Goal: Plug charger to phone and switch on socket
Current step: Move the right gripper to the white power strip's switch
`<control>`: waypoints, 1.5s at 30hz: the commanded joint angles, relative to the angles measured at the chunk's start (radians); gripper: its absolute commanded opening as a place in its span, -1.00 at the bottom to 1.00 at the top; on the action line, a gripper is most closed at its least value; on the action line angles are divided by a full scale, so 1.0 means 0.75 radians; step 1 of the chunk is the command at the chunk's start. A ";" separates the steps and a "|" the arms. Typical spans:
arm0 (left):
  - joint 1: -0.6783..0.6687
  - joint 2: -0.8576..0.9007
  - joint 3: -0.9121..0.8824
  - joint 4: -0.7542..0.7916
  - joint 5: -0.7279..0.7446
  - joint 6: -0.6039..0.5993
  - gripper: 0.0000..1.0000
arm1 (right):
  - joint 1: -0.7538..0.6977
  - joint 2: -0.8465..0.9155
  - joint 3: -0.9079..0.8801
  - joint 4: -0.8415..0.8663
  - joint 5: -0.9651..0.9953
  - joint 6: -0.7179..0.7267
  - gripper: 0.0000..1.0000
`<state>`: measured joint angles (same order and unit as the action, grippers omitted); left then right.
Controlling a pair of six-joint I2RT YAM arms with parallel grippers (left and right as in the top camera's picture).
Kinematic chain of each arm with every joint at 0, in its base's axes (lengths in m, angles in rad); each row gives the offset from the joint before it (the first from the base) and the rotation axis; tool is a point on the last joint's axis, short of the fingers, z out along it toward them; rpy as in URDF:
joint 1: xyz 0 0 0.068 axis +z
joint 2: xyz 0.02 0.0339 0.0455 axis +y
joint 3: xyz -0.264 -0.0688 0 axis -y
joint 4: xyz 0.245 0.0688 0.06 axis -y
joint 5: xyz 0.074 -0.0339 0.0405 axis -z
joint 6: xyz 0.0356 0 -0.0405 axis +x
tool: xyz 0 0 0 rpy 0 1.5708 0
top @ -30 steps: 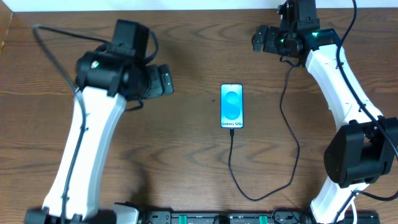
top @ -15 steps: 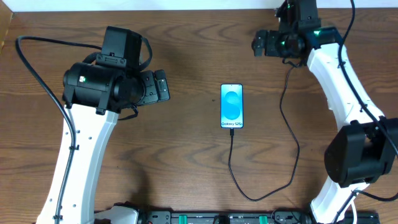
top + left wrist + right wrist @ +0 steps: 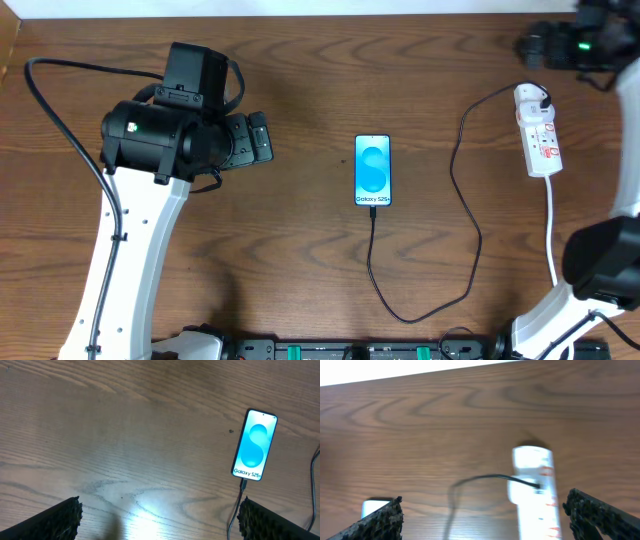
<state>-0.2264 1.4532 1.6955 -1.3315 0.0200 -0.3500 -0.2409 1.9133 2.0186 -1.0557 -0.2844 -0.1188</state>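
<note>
- Centrally on the wooden table (image 3: 300,260) lies the phone (image 3: 373,170), flat with its blue screen lit and facing up. Its short edges face the far and near sides of the table.
- At the phone's near edge the charger (image 3: 470,215) begins, its tip meeting that edge. The black cable runs away from the phone, loops round, and climbs on the right arm's side of the phone to a white plug (image 3: 530,97).
- That plug sits at the far end of the socket (image 3: 540,140), a white strip with red marks. The socket rests well apart from the phone on that same side, roughly level with it.
- From the socket a white cord (image 3: 551,230) trails toward the near table edge. Whether the switch is on cannot be told.
- On the phone's opposite side the left gripper (image 3: 262,137) hangs well apart from the phone, pointing toward it.
- Its fingers (image 3: 60,520) stand wide apart in the left wrist view, with only bare wood and a stretch of the black cable between them. The phone lies beyond the fingertips, over toward the right-hand finger, and is untouched.
- Farther from the phone than the plug, the right gripper (image 3: 530,46) sits past the socket's far end and clear of it.
- Its fingers (image 3: 592,515) are also spread wide and hold nothing. In the blurred right wrist view the socket's plug end shows in the gap, nearer the right-hand finger, with the cable curving off toward the phone's side.
</note>
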 commanded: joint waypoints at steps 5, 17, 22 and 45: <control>-0.003 0.005 0.008 -0.005 -0.008 0.012 1.00 | -0.250 -0.012 -0.071 -0.003 -0.216 -0.357 0.99; -0.003 0.005 0.008 -0.005 -0.008 0.012 1.00 | -0.295 -0.011 -0.476 0.304 -0.379 -0.440 0.98; -0.003 0.005 0.008 -0.005 -0.008 0.012 1.00 | -0.295 -0.011 -0.637 0.475 -0.397 -0.355 0.99; -0.003 0.005 0.008 -0.004 -0.008 0.012 1.00 | -0.295 0.113 -0.851 0.711 -0.317 -0.191 0.98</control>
<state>-0.2264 1.4532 1.6955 -1.3315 0.0200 -0.3500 -0.4644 1.9556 1.3895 -0.5282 -0.5240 -0.2874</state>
